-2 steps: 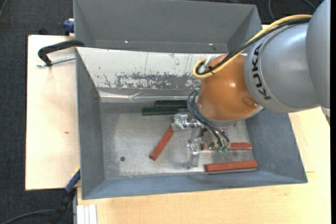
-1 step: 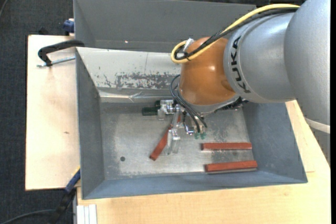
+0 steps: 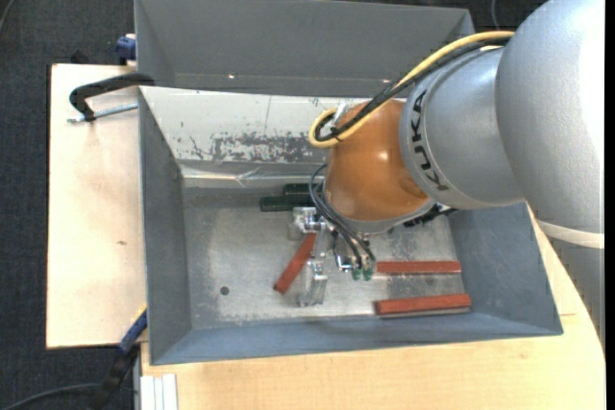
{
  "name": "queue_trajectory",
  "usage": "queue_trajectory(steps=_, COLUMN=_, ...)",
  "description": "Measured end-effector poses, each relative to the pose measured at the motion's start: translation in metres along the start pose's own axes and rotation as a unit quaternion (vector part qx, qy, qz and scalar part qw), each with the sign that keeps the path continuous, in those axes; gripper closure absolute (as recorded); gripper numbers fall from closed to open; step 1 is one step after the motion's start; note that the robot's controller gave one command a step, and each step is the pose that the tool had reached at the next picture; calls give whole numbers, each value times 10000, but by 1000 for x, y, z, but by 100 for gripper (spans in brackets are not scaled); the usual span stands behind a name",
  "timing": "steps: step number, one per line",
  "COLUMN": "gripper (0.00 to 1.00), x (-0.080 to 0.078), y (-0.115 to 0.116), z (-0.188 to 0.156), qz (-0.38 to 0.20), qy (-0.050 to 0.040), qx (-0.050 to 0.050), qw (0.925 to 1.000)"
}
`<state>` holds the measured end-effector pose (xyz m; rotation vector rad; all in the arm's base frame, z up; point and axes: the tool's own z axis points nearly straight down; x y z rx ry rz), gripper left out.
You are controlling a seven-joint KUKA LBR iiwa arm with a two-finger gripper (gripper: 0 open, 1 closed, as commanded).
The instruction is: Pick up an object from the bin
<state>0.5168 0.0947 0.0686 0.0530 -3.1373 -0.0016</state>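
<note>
Grey bin (image 3: 231, 254) floor | hand (image 3: 312, 285) low beside orange-red stick (image 3: 291, 271); grip cannot tell

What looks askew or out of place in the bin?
Nothing looks spilled or damaged. Only the orange-red stick lies slanted, beside the gripper; the two red-brown bars at the view's lower right lie roughly parallel.

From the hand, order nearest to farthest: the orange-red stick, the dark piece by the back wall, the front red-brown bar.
1. orange-red stick, right beside the hand, mid-floor.
2. dark piece, at the back wall.
3. front red-brown bar, front right.
</note>
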Motion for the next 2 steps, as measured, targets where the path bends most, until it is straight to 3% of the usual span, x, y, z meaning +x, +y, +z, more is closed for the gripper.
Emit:
queue_trajectory(steps=1, gripper=100, x=-1, y=0, z=-2, qz=7, qy=-22, qx=-3, qw=10000)
queue_trajectory(steps=2, gripper=100, x=-24, y=-3, z=-136, qz=-22, qy=-93, qx=-9, qw=10000)
